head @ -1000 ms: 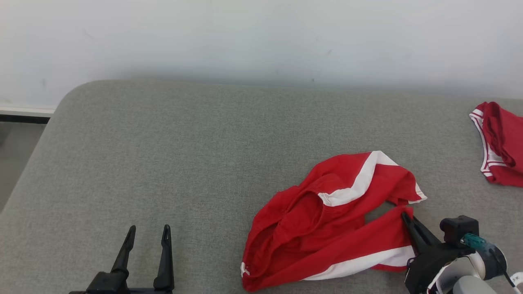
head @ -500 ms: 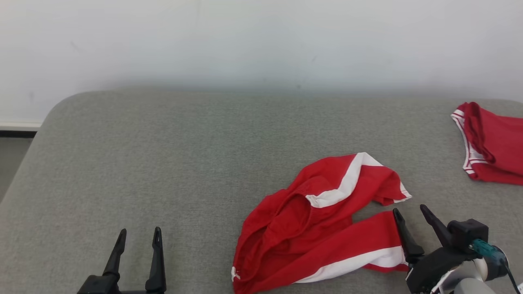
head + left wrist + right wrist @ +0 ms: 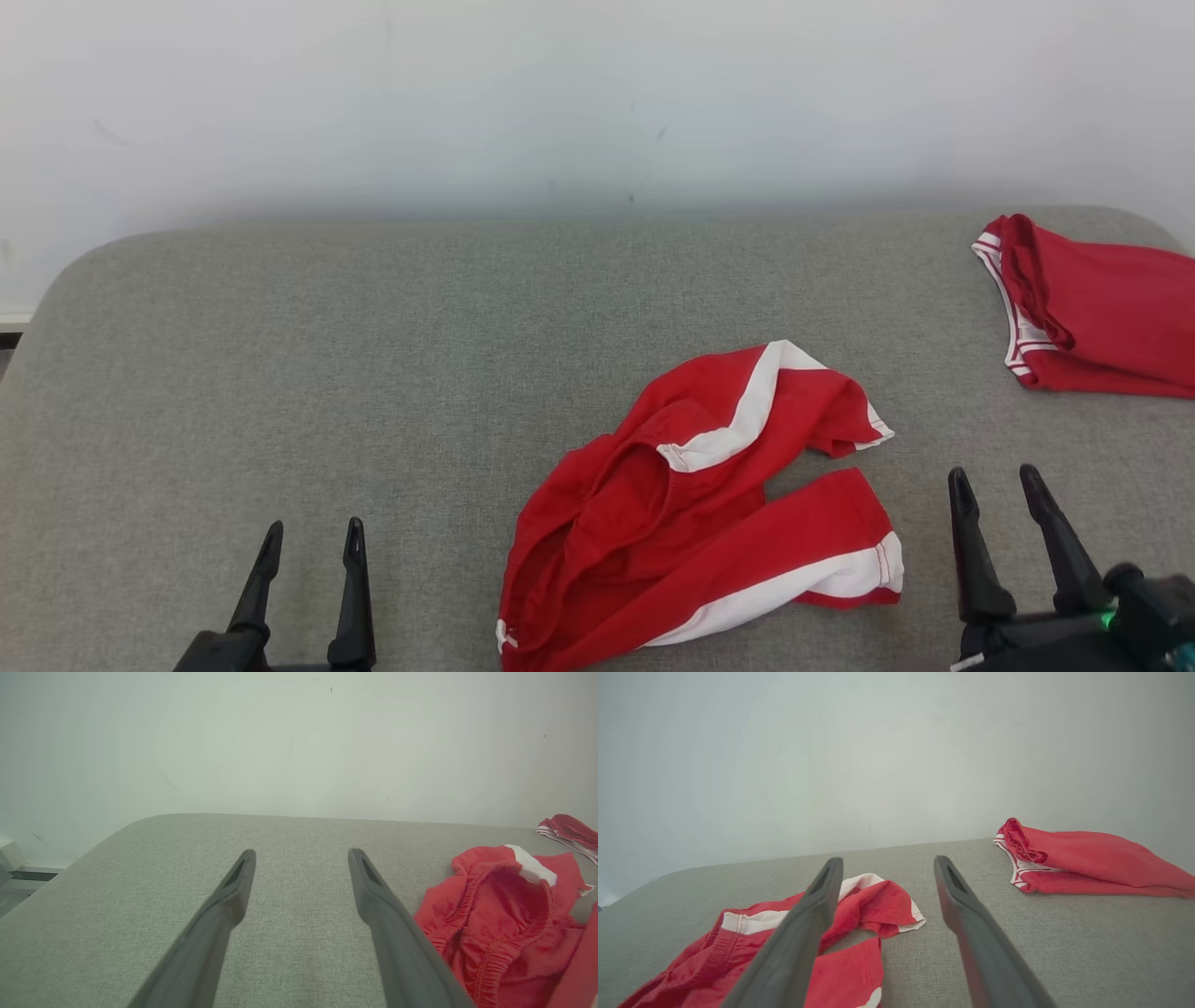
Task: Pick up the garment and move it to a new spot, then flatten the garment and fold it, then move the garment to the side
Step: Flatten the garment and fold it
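Observation:
The garment (image 3: 691, 523) is a pair of red shorts with white side stripes. It lies crumpled on the grey padded surface (image 3: 373, 355), right of centre, its waistband gaping toward me. In the left wrist view the garment (image 3: 495, 924) lies just right of my left gripper (image 3: 302, 851). My left gripper (image 3: 314, 525) stands open at the lower left, well clear of the cloth. My right gripper (image 3: 992, 472) is open at the lower right, a short gap right of the striped leg hem, holding nothing. In the right wrist view the garment (image 3: 878, 900) lies left of and below the right gripper (image 3: 888, 859).
A second red garment with thin white trim (image 3: 1102, 317) lies at the far right of the surface, also seen as a red garment (image 3: 1083, 858) in the right wrist view. A pale wall (image 3: 597, 93) stands behind. The surface's rounded left corner (image 3: 84, 261) drops off to the floor.
My right gripper went from shut at the garment's striped leg to open, then drew back to the right, clear of the cloth. The head camera turned rightward. The left gripper stayed open.

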### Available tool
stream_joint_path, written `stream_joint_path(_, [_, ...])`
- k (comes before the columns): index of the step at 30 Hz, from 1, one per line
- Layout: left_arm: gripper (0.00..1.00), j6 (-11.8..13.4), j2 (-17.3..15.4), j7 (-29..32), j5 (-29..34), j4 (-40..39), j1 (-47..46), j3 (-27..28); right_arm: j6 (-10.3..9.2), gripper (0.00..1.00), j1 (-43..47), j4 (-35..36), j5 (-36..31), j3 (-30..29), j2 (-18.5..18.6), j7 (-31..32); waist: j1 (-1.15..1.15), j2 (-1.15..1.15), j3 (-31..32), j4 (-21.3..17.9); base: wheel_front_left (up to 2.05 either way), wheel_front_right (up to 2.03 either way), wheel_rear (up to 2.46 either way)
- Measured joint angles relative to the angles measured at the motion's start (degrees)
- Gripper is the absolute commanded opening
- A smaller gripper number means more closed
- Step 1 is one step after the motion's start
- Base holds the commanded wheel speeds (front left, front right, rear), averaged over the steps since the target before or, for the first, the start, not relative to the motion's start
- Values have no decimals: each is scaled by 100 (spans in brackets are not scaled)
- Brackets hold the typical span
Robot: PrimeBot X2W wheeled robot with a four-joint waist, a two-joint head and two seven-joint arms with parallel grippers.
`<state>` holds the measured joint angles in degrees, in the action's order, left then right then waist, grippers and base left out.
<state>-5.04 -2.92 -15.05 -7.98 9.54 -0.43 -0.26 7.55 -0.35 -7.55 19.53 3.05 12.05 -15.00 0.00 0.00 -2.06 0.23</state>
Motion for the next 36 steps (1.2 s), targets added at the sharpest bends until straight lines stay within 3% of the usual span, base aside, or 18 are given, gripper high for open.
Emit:
stream_joint_path(8, [100,-31,-1,0,135,-13,9,-77,0,100,503,592,-156,-135,-401,-10,0,0,-46,-111,0,0,0])
stream_joint_path(14, [100,-163,-24,0,358,247,-184,-736,0,100,511,592,-191,-81,-426,-12,0,0,-86,-199,0,0,0])
stream_joint_path(22, [100,-238,-108,0,505,1168,-711,-1828,0,100,386,510,-181,83,-428,-13,0,0,-168,-390,0,0,0])
stream_joint_path(30, [100,-247,-233,86,409,2305,-1144,-2171,0,100,321,468,-144,67,-459,-12,0,0,-295,-714,0,0,0])
stream_joint_path(31, [94,-248,-232,104,366,2426,-1184,-2170,0,100,319,470,-141,62,-459,-13,0,0,-317,-748,0,0,0])
stream_joint_path(32, [44,-248,-236,104,296,2508,-1232,-2175,0,100,319,472,-141,49,-458,-13,0,0,-339,-774,0,0,0])
stream_joint_path(33, [0,-248,-245,104,257,2579,-1288,-2185,0,100,319,479,-141,47,-460,-13,0,0,-359,-796,0,0,0])
stream_joint_path(36, [0,-249,-247,94,163,2719,-1436,-2203,0,100,319,490,-141,-3,-477,-13,1,1,-401,-820,0,0,0])
